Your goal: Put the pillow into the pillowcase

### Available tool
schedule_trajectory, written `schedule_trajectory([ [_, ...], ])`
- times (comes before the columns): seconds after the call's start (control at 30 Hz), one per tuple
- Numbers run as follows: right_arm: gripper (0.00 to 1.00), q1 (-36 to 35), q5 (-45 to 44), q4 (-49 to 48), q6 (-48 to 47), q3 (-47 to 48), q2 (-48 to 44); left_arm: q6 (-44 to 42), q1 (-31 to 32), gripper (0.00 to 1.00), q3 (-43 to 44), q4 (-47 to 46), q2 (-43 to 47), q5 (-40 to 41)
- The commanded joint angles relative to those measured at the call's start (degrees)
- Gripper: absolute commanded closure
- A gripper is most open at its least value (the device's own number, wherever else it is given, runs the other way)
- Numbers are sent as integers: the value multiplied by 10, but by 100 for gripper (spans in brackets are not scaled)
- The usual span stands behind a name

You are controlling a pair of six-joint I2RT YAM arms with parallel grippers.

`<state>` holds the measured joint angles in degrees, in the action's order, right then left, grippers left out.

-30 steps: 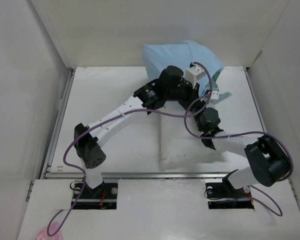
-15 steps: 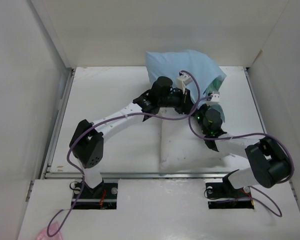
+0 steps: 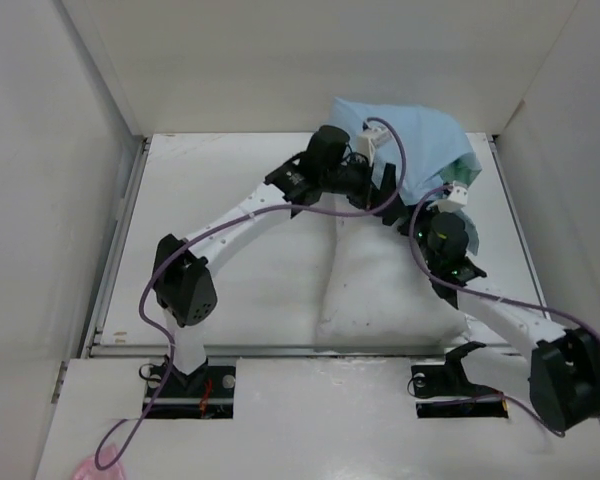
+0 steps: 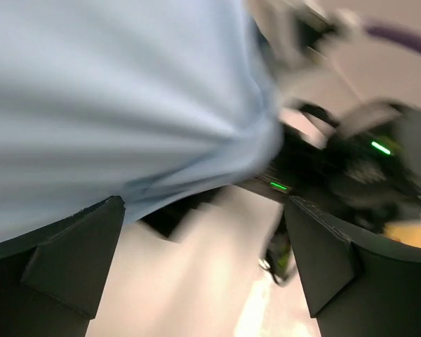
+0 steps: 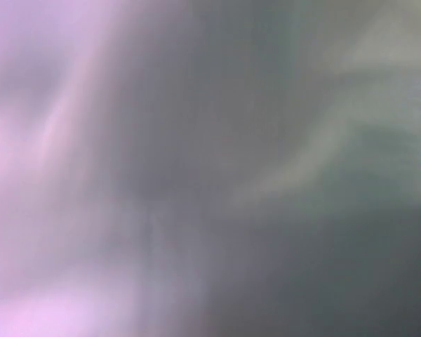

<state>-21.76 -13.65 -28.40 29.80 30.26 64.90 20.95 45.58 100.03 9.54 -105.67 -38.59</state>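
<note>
The light blue pillowcase [image 3: 425,140] lies bunched against the back wall at the right, with a teal patch at its right edge. The white pillow [image 3: 375,290] stretches from the table's front edge up towards it, its far end hidden under the arms and the fabric. My left gripper [image 3: 385,180] is at the pillowcase's near left edge. In the left wrist view that gripper [image 4: 203,239] is open with nothing between its fingers, and blue pillowcase [image 4: 112,105] hangs just above. My right gripper [image 3: 458,190] presses into the pillowcase's right side. The right wrist view is a grey-purple blur.
White walls enclose the table on three sides, the back wall right behind the pillowcase. A metal rail [image 3: 230,350] runs along the front edge. Purple cables [image 3: 325,210] loop over both arms. A pink scrap [image 3: 88,466] lies at the bottom left, off the table.
The pillowcase and the right gripper have shifted to the right along the back wall. The right arm has stretched out further to the right. The left arm has moved only a little.
</note>
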Motion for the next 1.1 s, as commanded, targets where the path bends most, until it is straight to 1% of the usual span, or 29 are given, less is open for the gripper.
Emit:
schedule_trajectory([
  [0.0,6,-11,8,63,-20,62,-79,-40,-74,0,88,93,-3,119],
  [0.03,1,-11,3,112,-29,111,-86,-40,-83,0,105,101,-3,119],
  [0.07,1,-11,-7,236,-43,146,-86,-40,-92,0,132,108,-3,125],
  [0.1,1,-11,-7,304,-50,184,-86,-40,-102,0,141,108,2,131],
  [0.13,1,-11,-18,369,-56,256,-75,-32,-123,0,147,113,2,138],
  [0.17,1,-11,-24,482,-56,286,-57,-25,-133,0,147,113,7,148],
  [0.27,1,-11,-24,612,-63,358,-23,-8,-172,0,128,107,14,155],
  [0.3,1,-11,-18,653,-69,358,-15,-3,-178,0,95,99,14,155],
  [0.33,1,-11,-4,658,-82,358,-15,-3,-183,0,76,92,22,164],
  [0.37,1,-11,39,658,-92,346,-15,6,-191,0,58,79,29,164],
  [0.4,1,-11,62,658,-105,338,-15,11,-191,0,23,70,29,164],
  [0.43,1,-11,84,658,-130,329,-15,11,-199,0,6,61,34,164],
  [0.47,1,-18,120,665,-144,322,-15,18,-199,0,-10,51,35,152],
  [0.53,1,-23,141,672,-163,309,-15,29,-199,0,-49,11,35,122],
  [0.6,1,-44,147,664,-170,296,-15,29,-199,0,-58,-22,26,102],
  [0.67,1,-57,167,649,-188,296,-24,34,-193,0,-52,-22,6,112],
  [0.7,1,-76,175,649,-193,296,-30,34,-188,0,-43,-11,-17,113],
  [0.73,1,-86,175,641,-200,301,-39,34,-188,0,-36,12,-28,113],
  [0.8,1,-106,175,626,-218,301,-69,34,-188,0,-47,18,-35,118],
  [0.83,1,-127,175,620,-218,301,-78,44,-193,0,-65,-5,-27,118],
  [0.87,1,-136,170,620,-228,301,-83,51,-199,0,-109,-21,-17,118],
  [0.9,1,-144,162,620,-228,307,-83,56,-199,0,-133,-37,-6,118],
  [0.97,1,-158,119,625,-228,331,-72,61,-212,0,-170,-65,26,130],
  [1.03,1,-166,78,631,-213,350,-33,61,-218,0,-211,-65,49,143],
  [1.07,1,-181,31,631,-202,374,-16,61,-218,0,-226,-73,59,150],
])
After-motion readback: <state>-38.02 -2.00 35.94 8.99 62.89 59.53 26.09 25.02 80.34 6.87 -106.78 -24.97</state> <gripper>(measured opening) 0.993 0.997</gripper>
